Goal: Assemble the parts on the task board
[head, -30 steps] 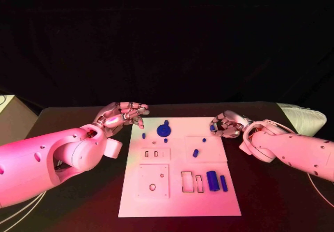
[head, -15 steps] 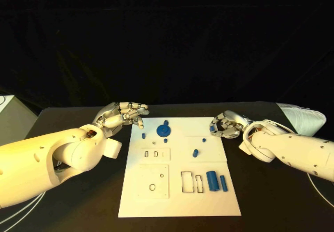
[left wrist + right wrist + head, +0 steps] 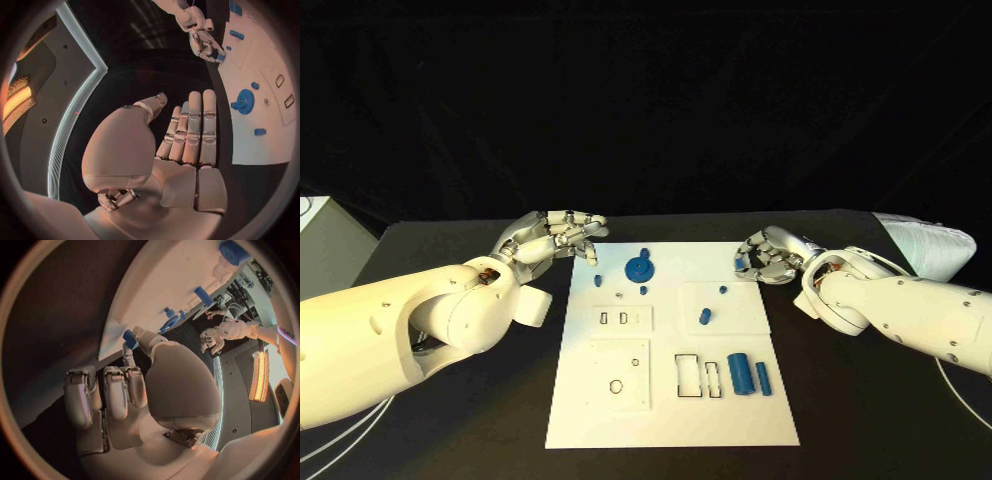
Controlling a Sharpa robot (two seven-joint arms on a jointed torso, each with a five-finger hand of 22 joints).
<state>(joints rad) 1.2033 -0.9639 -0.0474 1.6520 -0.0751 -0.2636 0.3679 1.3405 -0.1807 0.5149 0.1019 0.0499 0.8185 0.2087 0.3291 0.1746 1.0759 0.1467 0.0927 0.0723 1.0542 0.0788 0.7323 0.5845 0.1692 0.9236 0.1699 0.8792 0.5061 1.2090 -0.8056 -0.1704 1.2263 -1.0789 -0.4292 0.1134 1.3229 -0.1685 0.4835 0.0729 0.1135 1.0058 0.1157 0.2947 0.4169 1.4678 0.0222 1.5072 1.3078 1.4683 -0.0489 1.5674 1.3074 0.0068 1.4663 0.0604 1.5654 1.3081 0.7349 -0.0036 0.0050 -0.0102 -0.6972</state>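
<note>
Fingers (image 3: 134, 342) of the right hand (image 3: 769, 257) pinch a small blue part (image 3: 129, 335).

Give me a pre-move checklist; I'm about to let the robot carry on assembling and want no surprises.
1. Right hand has a part: ok. It pinches a small blue part at its fingertips, by the far right edge of the task board.
2. Left hand free: ok. It holds nothing, fingers extended, near the board's far left corner.
3. Rectangular slots on the near half unblocked: ok.
4. Blue gear fully seated: cannot tell.
5. Which opening fits the held part: cannot tell, as the part is mostly hidden by the fingers.
</note>
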